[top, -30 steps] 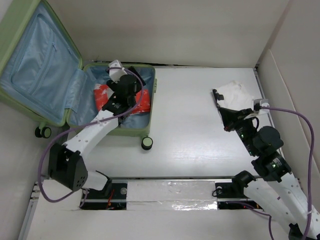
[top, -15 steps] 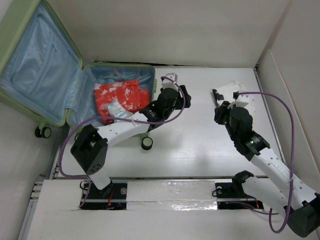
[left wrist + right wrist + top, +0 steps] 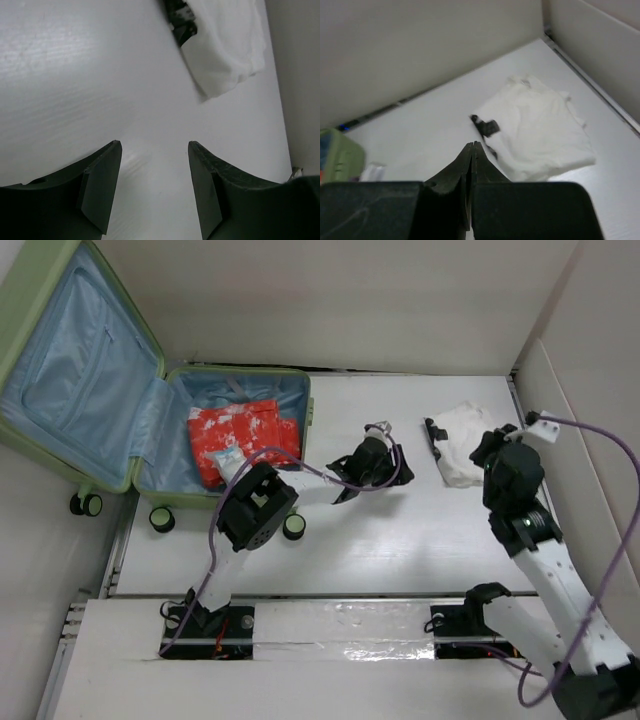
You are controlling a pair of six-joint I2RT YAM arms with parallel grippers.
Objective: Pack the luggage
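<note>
Pale green hard-shell ribbed suitcase (image 3: 306, 440) lies open at the far-left corner of the white surface (image 3: 400, 540). Its lid is tipped back so the blue-lined base can take items, and a red-and-white patterned bundle (image 3: 240, 435) is already inside. Left end effector (image 3: 155, 186) hovers mid-surface, released and empty, facing the white folded cloth (image 3: 462, 445) across bare surface. Right end effector (image 3: 471, 150) is clenched on nothing by the cloth's right edge, with little room before the beige side wall (image 3: 580, 390).
</note>
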